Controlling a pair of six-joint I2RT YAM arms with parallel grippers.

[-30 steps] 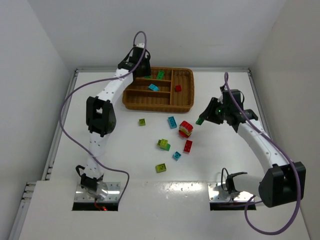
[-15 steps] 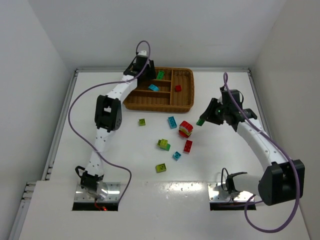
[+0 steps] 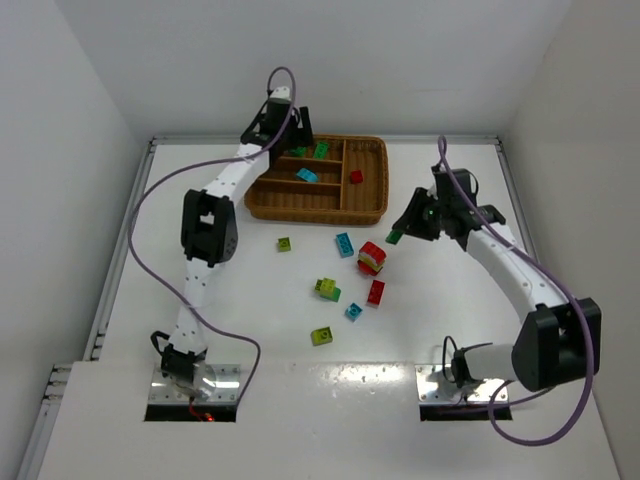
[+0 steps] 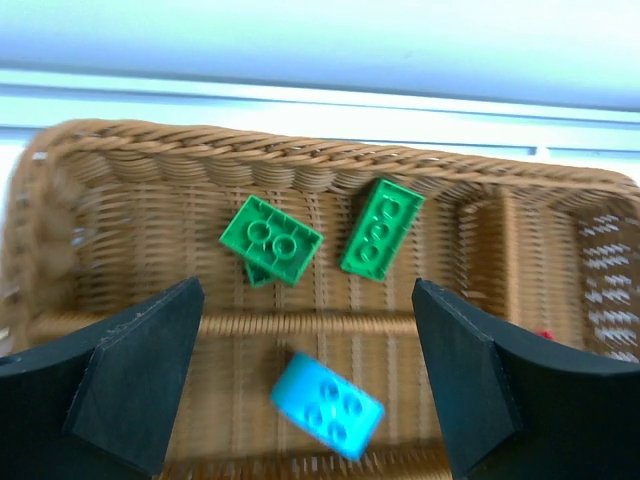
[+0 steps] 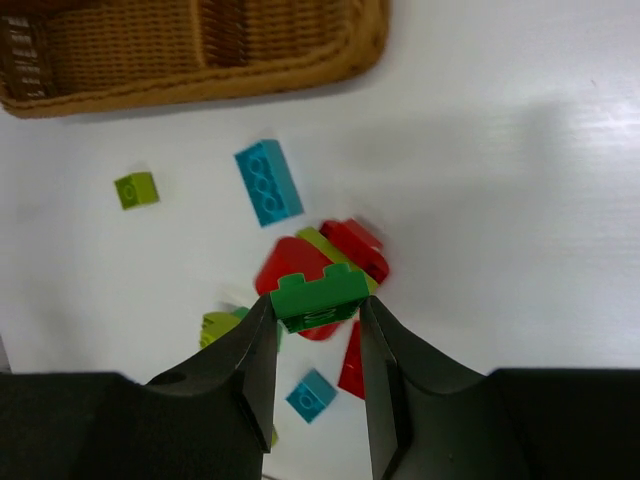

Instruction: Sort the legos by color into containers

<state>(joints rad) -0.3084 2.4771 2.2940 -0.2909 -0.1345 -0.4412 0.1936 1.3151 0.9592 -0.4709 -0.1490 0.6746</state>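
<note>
**Left jaws apart over the tray, right jaws clamped on a green brick**

The left gripper (image 4: 305,330) now has its jaws wide apart with nothing between them; a second ago they were much closer together. It hangs over the wicker tray (image 3: 365,214) at the upper centre of the overhead view. Directly below, in the tray's far-left compartment, lie two green bricks (image 4: 271,238), where a second ago only one showed. It looks as if a brick has just been dropped in with its own colour.

The right gripper (image 5: 317,320) keeps its jaws clamped on another green brick (image 5: 322,290), held in the air at the right of the overhead view, probably bound for the same compartment.

A cyan brick (image 4: 327,405) and a red brick (image 3: 356,177) lie in other compartments. About eight loose bricks, among them a red clump (image 3: 372,257), wait at the centre of the white table (image 3: 480,340). Plain white walls (image 3: 90,100) enclose the table.
</note>
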